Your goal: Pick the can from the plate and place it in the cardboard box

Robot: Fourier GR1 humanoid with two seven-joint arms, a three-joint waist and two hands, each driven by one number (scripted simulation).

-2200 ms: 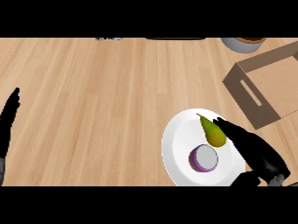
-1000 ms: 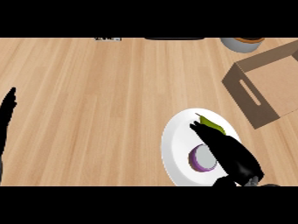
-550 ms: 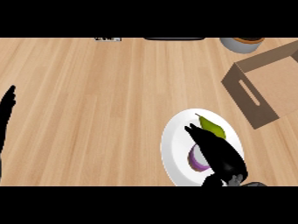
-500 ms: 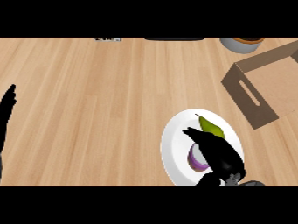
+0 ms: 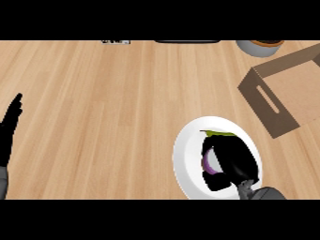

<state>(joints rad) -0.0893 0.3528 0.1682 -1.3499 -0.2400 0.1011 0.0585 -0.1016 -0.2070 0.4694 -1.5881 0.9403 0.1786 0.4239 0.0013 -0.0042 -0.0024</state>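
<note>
The can (image 5: 207,163) lies on the white plate (image 5: 186,159) at the lower right. Only a purple sliver of its end and a yellow-green edge of a pear beside it show. My right hand (image 5: 233,157) covers the can from above, with its fingers curled round it. The open cardboard box (image 5: 297,84) stands beyond the plate at the upper right, a slot handle in its near wall. At the left edge my left hand (image 5: 2,140) rests open, fingers pointing up, far from the plate.
A grey bowl (image 5: 261,46) sits at the back edge, just left of the box's far corner. A dark object (image 5: 187,41) lies at the counter's back edge. Bare wooden counter (image 5: 100,108) stretches between my two hands.
My right hand has slid left over the can and its fingers have curled round it, hiding most of the purple end. The left hand has stayed in place.
</note>
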